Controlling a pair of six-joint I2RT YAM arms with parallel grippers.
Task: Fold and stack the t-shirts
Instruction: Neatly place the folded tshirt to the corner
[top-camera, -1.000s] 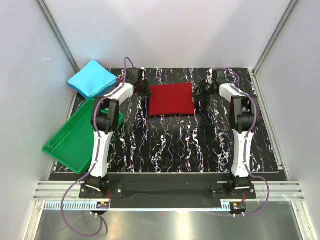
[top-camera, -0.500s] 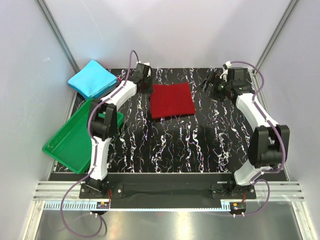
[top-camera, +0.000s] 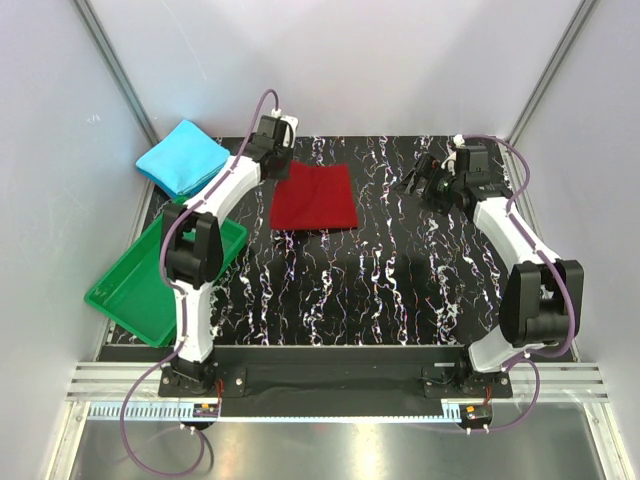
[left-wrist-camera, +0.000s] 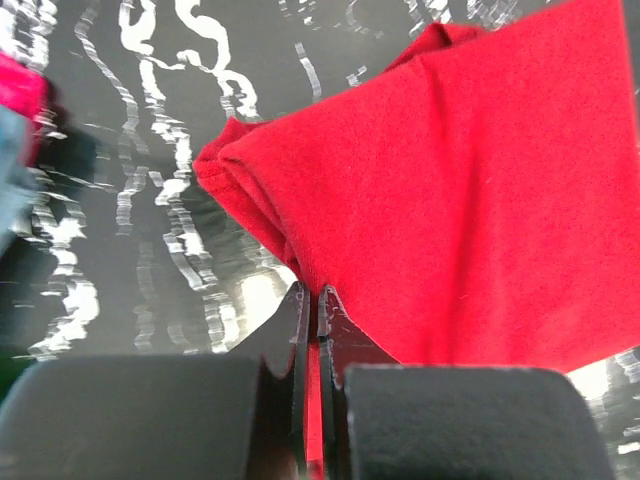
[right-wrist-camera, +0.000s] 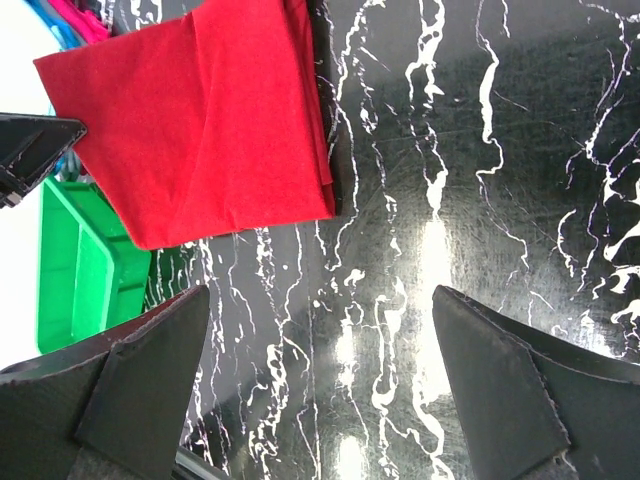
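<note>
The dark red t-shirt (top-camera: 313, 197) lies folded in a flat square at the back of the black marbled table (top-camera: 380, 290), left of centre. My left gripper (top-camera: 281, 168) is shut on its far left edge; the left wrist view shows red cloth (left-wrist-camera: 470, 180) pinched between the closed jaws (left-wrist-camera: 312, 296). The cyan t-shirt (top-camera: 183, 157) lies folded at the back left corner, apart from the red one. My right gripper (top-camera: 418, 178) hovers open to the right of the red t-shirt (right-wrist-camera: 210, 120), with only bare table between its fingertips (right-wrist-camera: 325, 385).
A green plastic tray (top-camera: 150, 275) sits tilted over the table's left edge, also in the right wrist view (right-wrist-camera: 75, 270). A bit of magenta (right-wrist-camera: 85, 20) shows beside the cyan cloth. White walls close in on three sides.
The right gripper opened, let go of the red t-shirt and pulled back to the right. The left gripper, still shut on the shirt, dragged it leftward toward the cyan one.
</note>
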